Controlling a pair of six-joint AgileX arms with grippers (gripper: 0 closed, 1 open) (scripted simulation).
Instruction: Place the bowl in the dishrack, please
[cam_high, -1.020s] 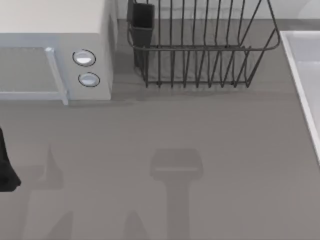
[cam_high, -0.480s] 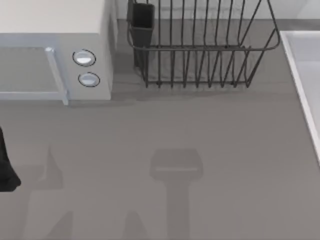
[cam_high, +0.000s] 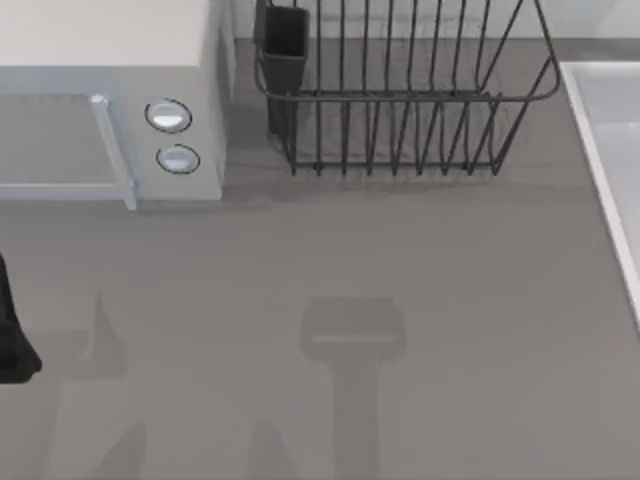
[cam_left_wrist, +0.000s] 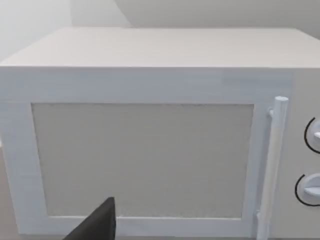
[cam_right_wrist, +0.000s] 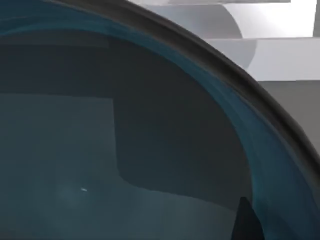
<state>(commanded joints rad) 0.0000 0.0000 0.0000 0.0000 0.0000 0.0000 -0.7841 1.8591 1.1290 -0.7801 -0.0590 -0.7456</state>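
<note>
**A:** What does the top view give?

**B:** A large dark metal wire dishrack with upright prongs and flared sides stands at the far edge of the grey table, right of centre. A black rectangular utensil cup sits at the rack's left corner. Left of the rack, just beside it, is a white box-shaped microwave with two round dials and a pale vertical door handle. A pale flat tray edge runs along the table's right side. A black part of the left arm pokes in at the left edge, near the front.

**A:** And the left wrist view?

**B:** It faces the microwave door head-on: grey window panel, the handle beside it, the dials cut by the frame edge. One dark fingertip of the left gripper shows low in the frame, apart from the door. Whether that claw is open or closed, I cannot tell.

**A:** The right wrist view?

**B:** The teal-blue round bowl sits very close to the camera, its inner surface curving under a dark rim. A dark finger tip of the right gripper lies against the bowl's inside, near the rim. I cannot tell whether the claw is gripping it. Where the bowl stands relative to the dishrack cannot be told either.
</note>
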